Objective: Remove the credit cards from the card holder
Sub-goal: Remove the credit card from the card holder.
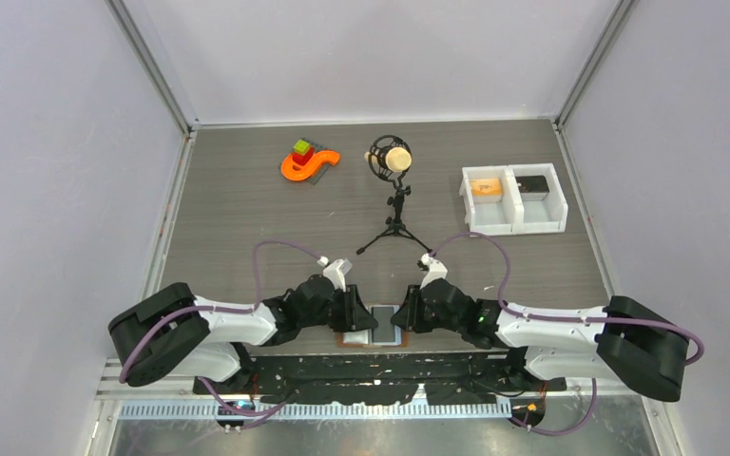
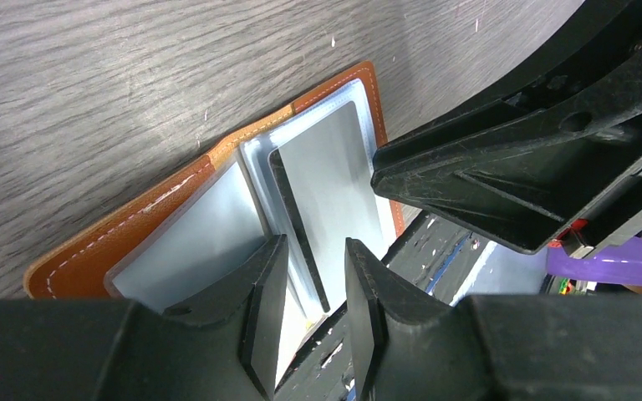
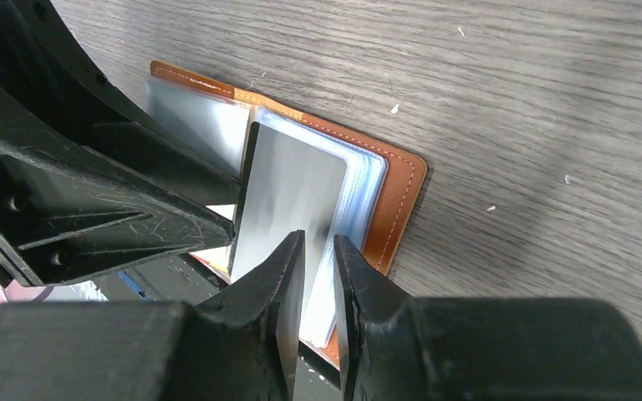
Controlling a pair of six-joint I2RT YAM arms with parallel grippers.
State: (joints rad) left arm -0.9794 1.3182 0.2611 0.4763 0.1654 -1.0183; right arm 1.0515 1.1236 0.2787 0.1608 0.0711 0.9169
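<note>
Left jaws apart, straddling raised card [image 2: 326, 184] edge, not pinching. Card holder [image 2: 109, 238] lying open at near counter [image 2: 134, 83] edge, between arms. Right jaws nearly closed beside card; grip impossible to tell. Risk: pinching sleeve [image 3: 359, 184] with card, dragging card holder off edge.

Nothing readable in any of these, tbh. The card [image 3: 292, 188] sticking up out of the card holder [image 2: 92, 251] just shows a plain silvery-grey face, with no number, name or logo I can make out, and the clear sleeves around it look just as blank. The orange thing [image 1: 486, 189] in the white bin [image 1: 510, 201] might have a tiny mark on it, but it's way too small to read from the overhead view.
</note>
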